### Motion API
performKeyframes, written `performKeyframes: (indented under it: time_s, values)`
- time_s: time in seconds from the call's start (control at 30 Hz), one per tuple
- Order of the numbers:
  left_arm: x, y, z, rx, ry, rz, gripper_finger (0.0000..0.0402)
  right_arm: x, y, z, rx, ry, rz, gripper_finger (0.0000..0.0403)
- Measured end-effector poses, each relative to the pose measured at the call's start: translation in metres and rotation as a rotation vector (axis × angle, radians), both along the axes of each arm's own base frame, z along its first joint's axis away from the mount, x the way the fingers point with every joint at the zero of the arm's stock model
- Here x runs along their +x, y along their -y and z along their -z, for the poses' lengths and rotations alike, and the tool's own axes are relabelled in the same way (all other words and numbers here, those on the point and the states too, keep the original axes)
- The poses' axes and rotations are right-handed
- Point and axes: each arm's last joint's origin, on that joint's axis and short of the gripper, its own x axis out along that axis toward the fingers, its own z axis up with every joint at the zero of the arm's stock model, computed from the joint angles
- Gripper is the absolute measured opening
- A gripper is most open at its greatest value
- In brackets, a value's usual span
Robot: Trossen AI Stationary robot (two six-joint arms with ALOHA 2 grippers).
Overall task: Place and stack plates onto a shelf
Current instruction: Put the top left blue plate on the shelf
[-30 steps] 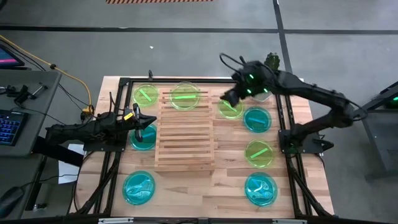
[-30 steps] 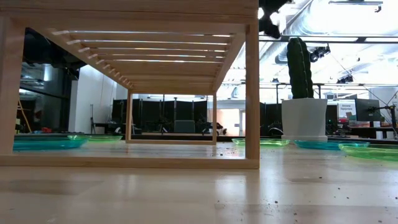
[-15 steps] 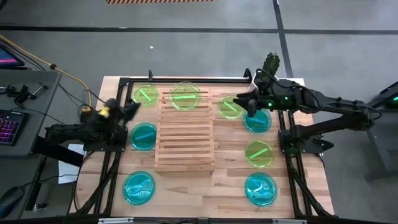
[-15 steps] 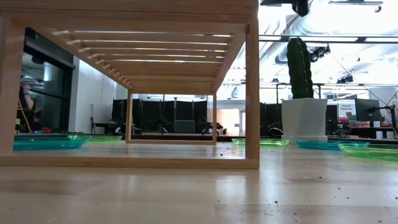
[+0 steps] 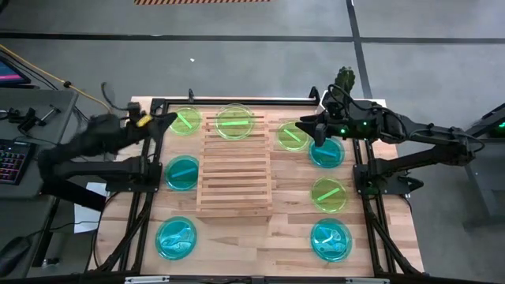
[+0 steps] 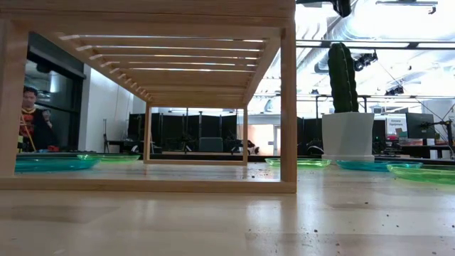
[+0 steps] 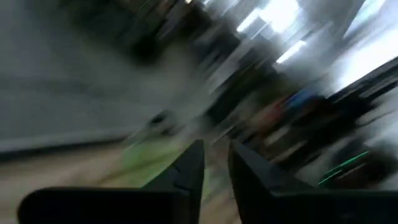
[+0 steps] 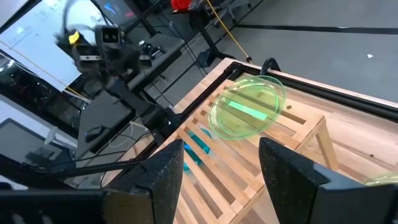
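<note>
In the high view the slatted wooden shelf (image 5: 234, 170) stands mid-table, and one lime plate (image 5: 234, 122) rests flat on its far end (image 8: 249, 109). Other plates lie flat on the table: lime (image 5: 185, 121), (image 5: 293, 136), (image 5: 329, 194); cyan (image 5: 182, 172), (image 5: 175, 237), (image 5: 326, 151), (image 5: 331, 240). My left gripper (image 5: 162, 120) hovers beside the far-left lime plate, its fingers (image 7: 189, 171) a narrow gap apart. My right gripper (image 5: 312, 130) hangs open and holds nothing, between the lime and cyan plates right of the shelf (image 8: 221, 155).
A cactus in a white pot (image 5: 344, 79) stands at the far right corner (image 6: 345, 107). Black frame rails (image 5: 237, 101) run along the table's far, left and right sides. A person (image 6: 32, 128) shows in the room beyond. Bare planks (image 5: 252, 237) lie near the shelf.
My left gripper rose from beside the left cyan plate and swung toward the far edge, ending by the far-left lime plate; its wrist view is smeared by motion. My right gripper drew back from over the lime plate toward the right, then held still. No plate moved.
</note>
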Motion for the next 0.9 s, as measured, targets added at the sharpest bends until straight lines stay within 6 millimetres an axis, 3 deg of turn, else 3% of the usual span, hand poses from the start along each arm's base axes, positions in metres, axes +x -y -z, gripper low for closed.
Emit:
performKeyframes:
  time_s: [0.2, 0.33, 0.47, 0.67, 0.9]
  values:
    - [0.003, -0.012, -0.023, -0.197, -0.703, -0.121, 0.0111, 0.0, 0.0, 0.0, -0.006, -0.006, -0.003, 0.0193]
    - [0.028, -0.031, -0.006, -0.385, -0.972, 0.023, 0.0117, 0.0, 0.0, 0.0, -0.022, -0.012, -0.009, 0.0193]
    - [0.056, -0.059, 0.027, -0.5, -1.17, 0.215, 0.0116, 0.0, 0.0, 0.001, -0.02, -0.018, -0.021, 0.0193]
    - [0.069, -0.094, 0.072, -0.583, -1.37, 0.355, 0.0116, -0.002, -0.001, 0.006, -0.011, -0.068, -0.034, 0.0193]
    - [0.059, -0.098, 0.11, -0.615, -1.307, 0.498, 0.0115, -0.002, -0.001, 0.009, -0.007, -0.099, -0.036, 0.0193]
